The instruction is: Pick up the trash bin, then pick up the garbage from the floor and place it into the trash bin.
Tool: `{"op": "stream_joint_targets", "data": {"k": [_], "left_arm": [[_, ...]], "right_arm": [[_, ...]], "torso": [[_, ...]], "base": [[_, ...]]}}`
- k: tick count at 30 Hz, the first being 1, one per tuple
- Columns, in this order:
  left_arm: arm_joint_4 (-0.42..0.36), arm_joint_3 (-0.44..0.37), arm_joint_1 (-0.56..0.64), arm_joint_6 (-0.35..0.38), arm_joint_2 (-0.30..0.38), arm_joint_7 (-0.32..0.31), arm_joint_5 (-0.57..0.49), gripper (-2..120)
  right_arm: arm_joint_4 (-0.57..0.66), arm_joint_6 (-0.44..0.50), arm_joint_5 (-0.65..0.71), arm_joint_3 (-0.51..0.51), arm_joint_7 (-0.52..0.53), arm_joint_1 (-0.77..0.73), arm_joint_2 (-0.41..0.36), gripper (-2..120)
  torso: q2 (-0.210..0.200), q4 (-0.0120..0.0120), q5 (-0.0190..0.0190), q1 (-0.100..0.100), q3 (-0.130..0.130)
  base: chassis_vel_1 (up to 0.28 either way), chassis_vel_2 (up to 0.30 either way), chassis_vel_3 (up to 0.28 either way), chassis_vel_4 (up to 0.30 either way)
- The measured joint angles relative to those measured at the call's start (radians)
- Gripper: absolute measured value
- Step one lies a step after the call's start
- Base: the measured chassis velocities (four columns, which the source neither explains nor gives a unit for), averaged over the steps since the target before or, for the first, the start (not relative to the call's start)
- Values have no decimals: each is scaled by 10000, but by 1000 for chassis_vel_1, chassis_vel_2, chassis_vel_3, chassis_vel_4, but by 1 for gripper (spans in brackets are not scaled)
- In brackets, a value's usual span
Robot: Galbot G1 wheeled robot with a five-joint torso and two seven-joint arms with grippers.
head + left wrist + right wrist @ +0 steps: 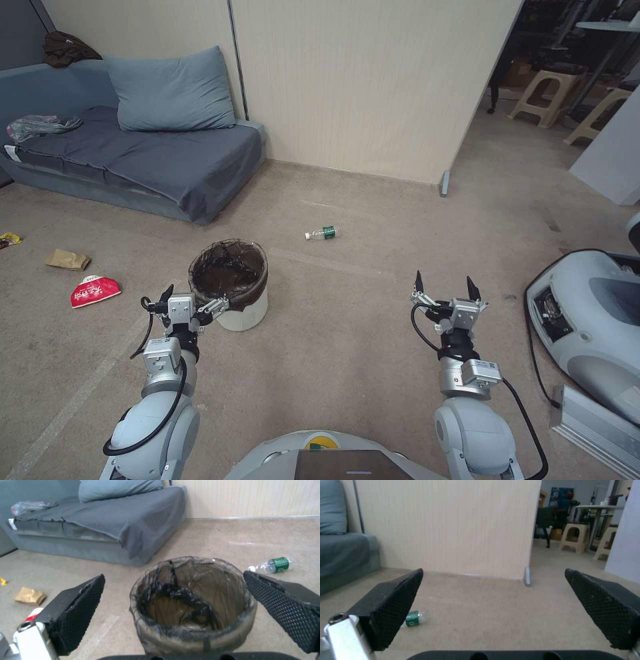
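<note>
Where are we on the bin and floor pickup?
Nothing is done yet. The trash bin stands on the floor, and the open left gripper is lined up with it without gripping. The open right gripper holds nothing. The bottle, brown paper bag and red-and-white packet lie on the floor.

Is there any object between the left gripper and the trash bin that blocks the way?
Nothing visible does. The left gripper is open and still short of the trash bin, with its fingers not yet around the bin's rim. The floor around the bin has the bottle, paper bag and packet on it.
</note>
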Motion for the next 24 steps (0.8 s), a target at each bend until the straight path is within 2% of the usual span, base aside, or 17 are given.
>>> {"op": "stream_joint_targets", "data": {"k": [24], "left_arm": [[-105,-10,41,10,-8,-6,-9,100]], "right_arm": [[33,6,9,5,-46,-43,2,100]], "torso": [[0,0,0,0,0]], "base": [[-119,121,123,-112]]}}
